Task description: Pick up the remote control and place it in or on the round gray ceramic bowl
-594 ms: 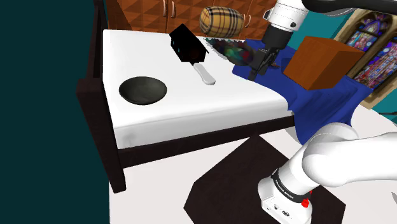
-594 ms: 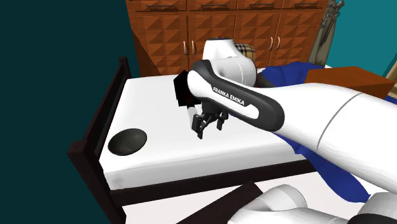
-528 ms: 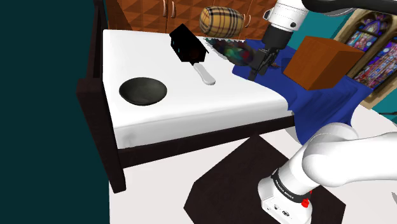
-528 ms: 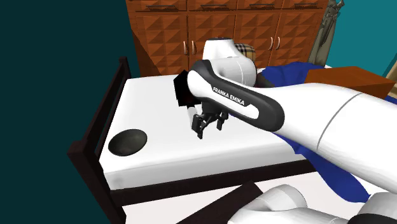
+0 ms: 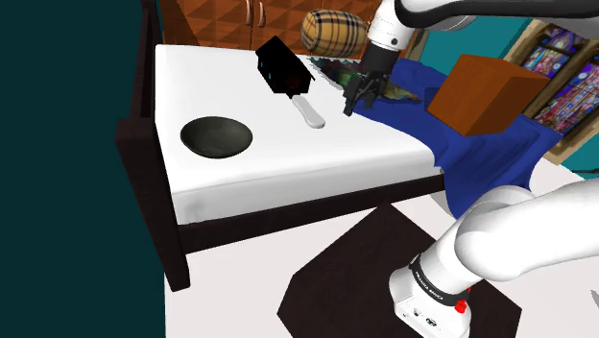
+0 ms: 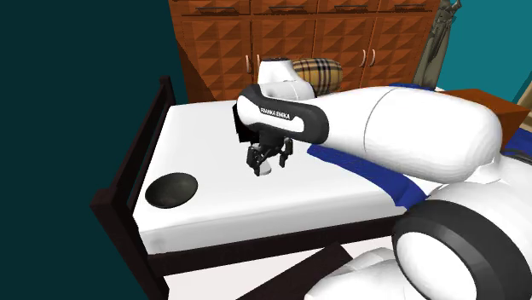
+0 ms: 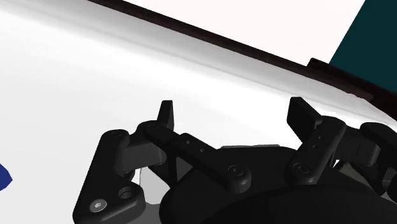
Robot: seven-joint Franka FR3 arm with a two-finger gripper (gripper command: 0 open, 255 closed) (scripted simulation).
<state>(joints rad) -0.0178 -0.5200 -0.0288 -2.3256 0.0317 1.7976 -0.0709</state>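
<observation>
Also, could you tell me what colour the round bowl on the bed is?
The bowl looks very dark grey, nearly black; the shoulder view shows it best.

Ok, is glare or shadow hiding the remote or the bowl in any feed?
Shoulder view: even light, no harsh glare; the pale remote shows on the white bed, the dark bowl stands out. Second exterior view: the arm covers much of the bed and the jaws overlap the remote. Wrist view: the bed is bright and nearly featureless; jaws stand apart.
</observation>
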